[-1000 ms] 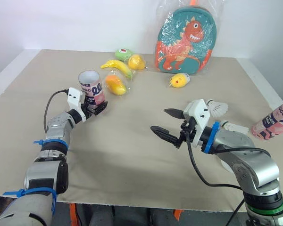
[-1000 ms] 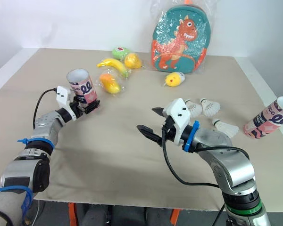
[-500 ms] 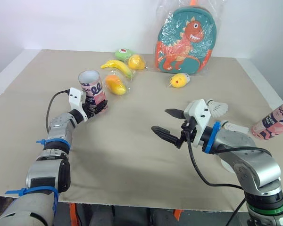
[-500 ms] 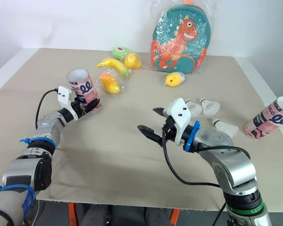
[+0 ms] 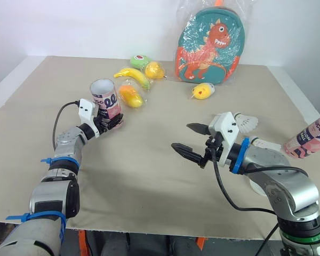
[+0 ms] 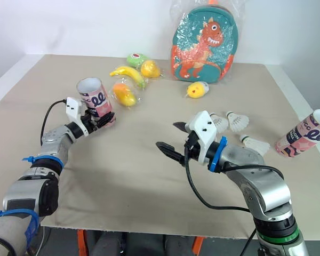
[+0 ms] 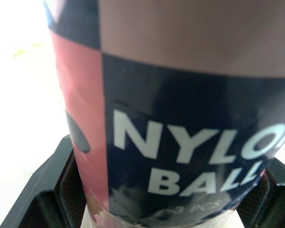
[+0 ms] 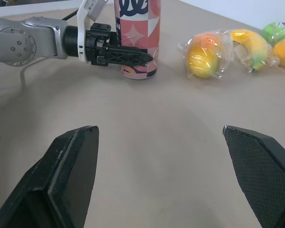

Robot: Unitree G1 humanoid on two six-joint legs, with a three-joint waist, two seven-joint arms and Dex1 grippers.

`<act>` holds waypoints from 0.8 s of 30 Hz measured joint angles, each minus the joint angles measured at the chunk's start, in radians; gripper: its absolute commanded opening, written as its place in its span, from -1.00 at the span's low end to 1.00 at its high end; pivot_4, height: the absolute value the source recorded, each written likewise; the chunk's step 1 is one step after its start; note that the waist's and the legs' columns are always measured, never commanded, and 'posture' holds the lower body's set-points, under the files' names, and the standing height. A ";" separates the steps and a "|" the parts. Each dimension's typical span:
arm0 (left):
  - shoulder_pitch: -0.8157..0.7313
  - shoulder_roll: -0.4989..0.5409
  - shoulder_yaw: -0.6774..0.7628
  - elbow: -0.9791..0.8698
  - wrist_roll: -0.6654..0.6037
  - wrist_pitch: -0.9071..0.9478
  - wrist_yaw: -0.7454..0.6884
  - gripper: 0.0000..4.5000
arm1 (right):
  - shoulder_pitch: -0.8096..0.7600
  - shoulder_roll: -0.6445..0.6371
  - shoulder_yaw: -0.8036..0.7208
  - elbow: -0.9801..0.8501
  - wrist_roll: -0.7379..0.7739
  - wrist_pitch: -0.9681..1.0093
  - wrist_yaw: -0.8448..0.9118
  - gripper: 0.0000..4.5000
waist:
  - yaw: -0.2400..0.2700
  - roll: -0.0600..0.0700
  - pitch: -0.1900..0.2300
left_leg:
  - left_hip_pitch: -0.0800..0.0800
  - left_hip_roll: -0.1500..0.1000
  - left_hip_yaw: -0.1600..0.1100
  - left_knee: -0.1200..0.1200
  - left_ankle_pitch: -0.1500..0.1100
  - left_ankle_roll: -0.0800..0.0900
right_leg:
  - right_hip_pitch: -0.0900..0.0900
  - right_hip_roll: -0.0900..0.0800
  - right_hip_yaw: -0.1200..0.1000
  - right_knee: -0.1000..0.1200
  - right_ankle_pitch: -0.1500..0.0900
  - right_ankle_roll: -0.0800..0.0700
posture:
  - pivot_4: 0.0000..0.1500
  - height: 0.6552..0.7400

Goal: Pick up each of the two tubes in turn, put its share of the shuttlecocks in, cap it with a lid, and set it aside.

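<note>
Left hand (image 5: 113,121): fingers closed around the base of the upright tube (image 5: 104,96), one finger on each side, touching its wall. The tube stands on the surface (image 5: 149,176) on the left, just beside the bagged fruit (image 5: 130,96).

Right hand (image 5: 180,135): fingers spread wide apart, holding nothing, above the middle of the surface.

Second tube (image 5: 309,140): standing upright at the right edge. Three shuttlecocks (image 6: 237,121) lie behind the right arm. A dinosaur backpack (image 5: 210,45) stands at the far edge.

Table (image 5: 149,176) bears upright tube (image 5: 105,98), second upright tube (image 5: 309,140), shuttlecocks (image 6: 238,122), wrapped fruit (image 5: 130,96), backpack (image 5: 210,45).
</note>
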 measured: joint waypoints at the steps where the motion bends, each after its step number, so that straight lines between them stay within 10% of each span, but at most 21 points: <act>1: 0.000 0.000 0.000 0.000 0.001 0.000 0.000 0.65 | 0.000 0.000 0.000 0.000 0.001 0.001 0.000 1.00 | 0.000 0.000 0.000 | 0.000 0.000 0.000 0.000 0.000 0.000 | 0.000 0.000 0.000 0.000 0.000 0.000 | 1.00 1.00; 19: 0.000 0.000 0.000 0.000 0.001 0.000 -0.004 0.65 | 0.000 -0.011 -0.001 -0.001 0.014 0.003 -0.004 1.00 | 0.000 0.000 0.000 | 0.000 0.000 0.000 0.000 0.000 0.000 | 0.000 0.000 0.000 0.000 0.000 0.000 | 1.00 1.00; 24: 0.077 0.024 -0.059 -0.153 -0.008 0.061 -0.228 0.65 | 0.036 -0.030 -0.070 -0.003 0.034 0.008 -0.017 1.00 | -0.002 0.000 0.000 | 0.000 0.000 0.000 0.000 0.000 0.000 | 0.000 0.000 0.000 0.000 0.000 0.000 | 1.00 1.00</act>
